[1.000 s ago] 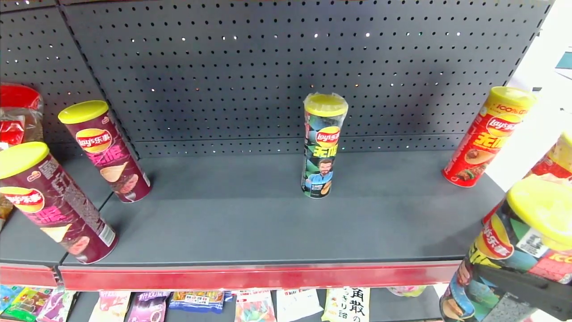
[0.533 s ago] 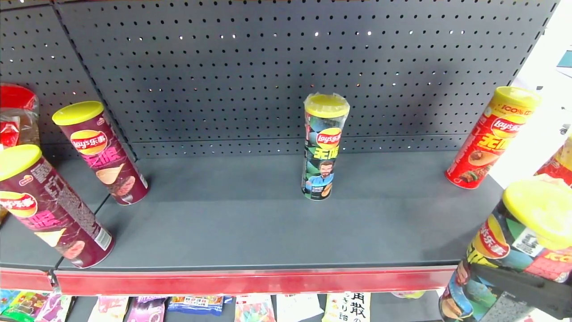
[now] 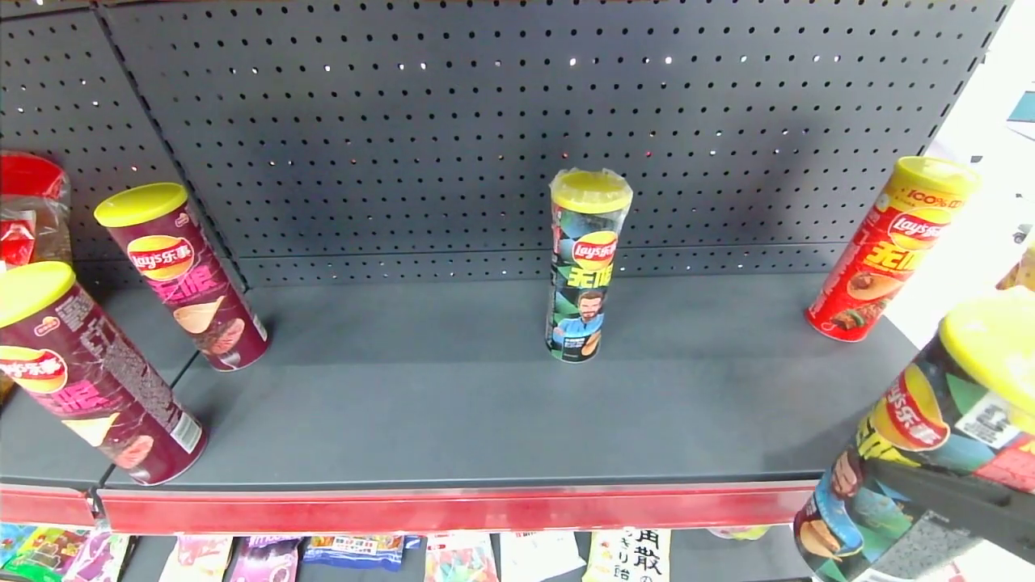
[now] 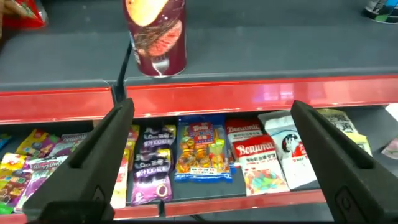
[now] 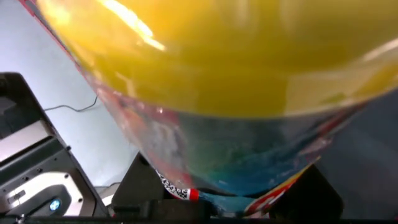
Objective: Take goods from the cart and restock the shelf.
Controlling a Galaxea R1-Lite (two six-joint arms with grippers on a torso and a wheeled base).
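My right gripper point(image 3: 966, 505) is shut on a green-and-black chip can with a yellow lid point(image 3: 930, 428). It holds the can tilted at the lower right, in front of the grey shelf point(image 3: 453, 412) and past its right end. The right wrist view looks up the same can point(image 5: 236, 93), with the right gripper point(image 5: 230, 199) clamped around its middle. A matching can point(image 3: 584, 267) stands upright mid-shelf near the back. My left gripper point(image 4: 212, 109) is open with nothing between its fingers, level with the shelf's red front rail point(image 4: 249, 93).
Two maroon cans point(image 3: 182, 275) point(image 3: 89, 372) stand on the left of the shelf and a red can point(image 3: 885, 246) at the back right. A pegboard panel point(image 3: 485, 121) backs the shelf. Several snack bags point(image 4: 199, 149) lie on the level below.
The can in my right gripper has risen and shifted slightly right. The head camera moved a little early on; the cans on the shelf stayed put.
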